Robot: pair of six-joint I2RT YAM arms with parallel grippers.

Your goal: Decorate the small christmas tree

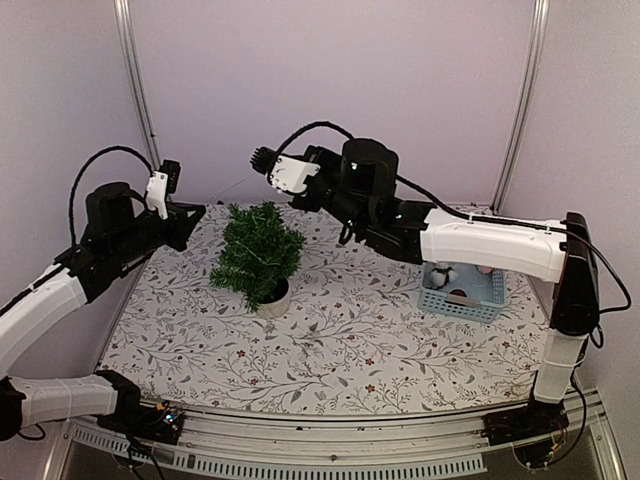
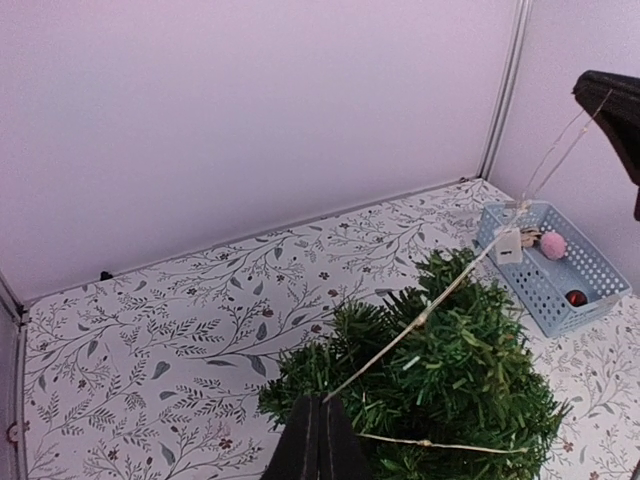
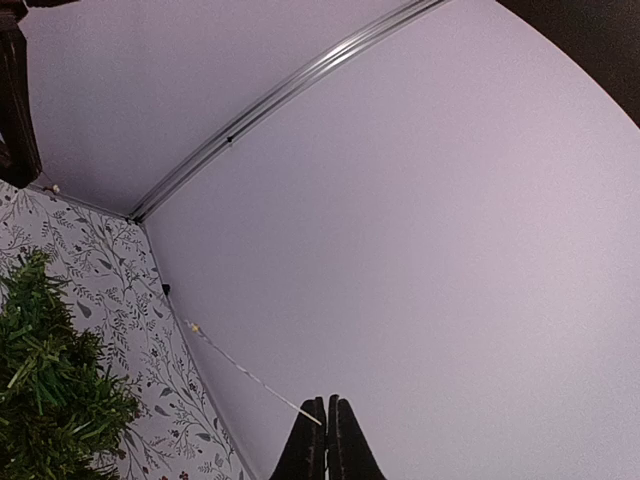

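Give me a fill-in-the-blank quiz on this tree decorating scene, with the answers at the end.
1. The small christmas tree stands in a round ___ pot.
2. The left hand and the right hand each pinch the same thin wire, which stretches between them over the ___.
3. The basket on the table's right side is ___ in colour.
Answers: white; tree; blue.

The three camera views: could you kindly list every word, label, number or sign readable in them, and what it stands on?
No readable text in any view.
The small white box on the thin wire shows no legible marking.
The tablecloth carries only a leaf print.
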